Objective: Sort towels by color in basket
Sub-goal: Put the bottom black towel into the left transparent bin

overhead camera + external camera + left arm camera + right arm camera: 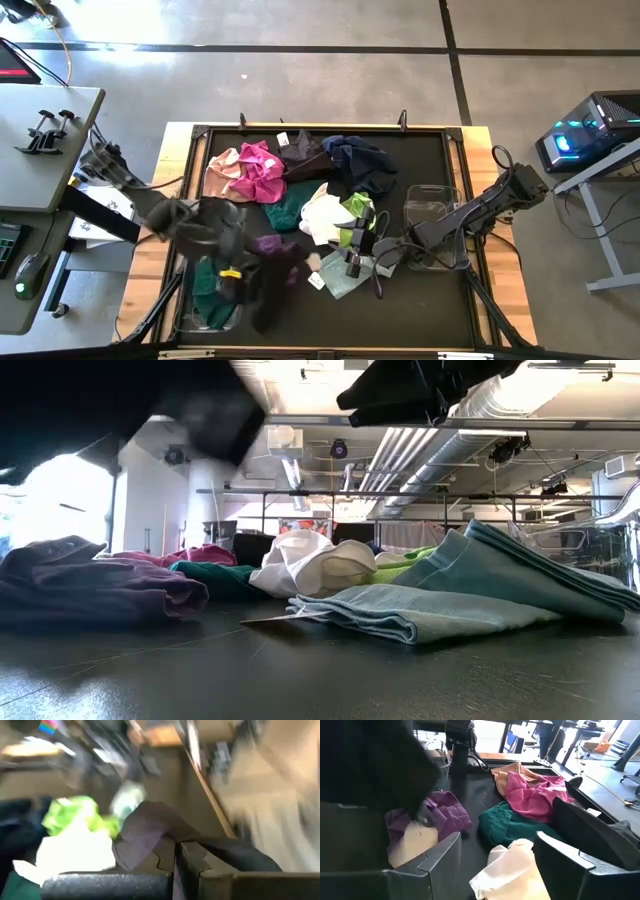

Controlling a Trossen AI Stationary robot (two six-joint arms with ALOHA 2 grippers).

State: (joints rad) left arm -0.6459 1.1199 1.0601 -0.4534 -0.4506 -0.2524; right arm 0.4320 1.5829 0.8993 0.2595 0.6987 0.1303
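Crowding the middle and far half of the black mat (440,300), the towels leave open room mostly along the near edge and the near right corner. The pile runs from a peach-pink towel (221,170) and a magenta towel (260,170) at the far left, past a black towel (305,155) and a navy towel (362,165), down to a dark green towel (287,212), a white towel (322,215), a lime towel (357,207) and a pale teal towel (345,280). A clear basket (430,205) stands at the right side of the mat; nothing can be made out inside it. Another clear bin (190,310) at the near left corner holds green cloth (208,290). The left gripper (235,275) hangs over that corner, fingers pinched tight on a dark towel (270,285), with a purple towel (268,243) beside it. The right gripper (352,262) sits low over the pale teal towel near the white one, fingers spread wide and holding nothing.
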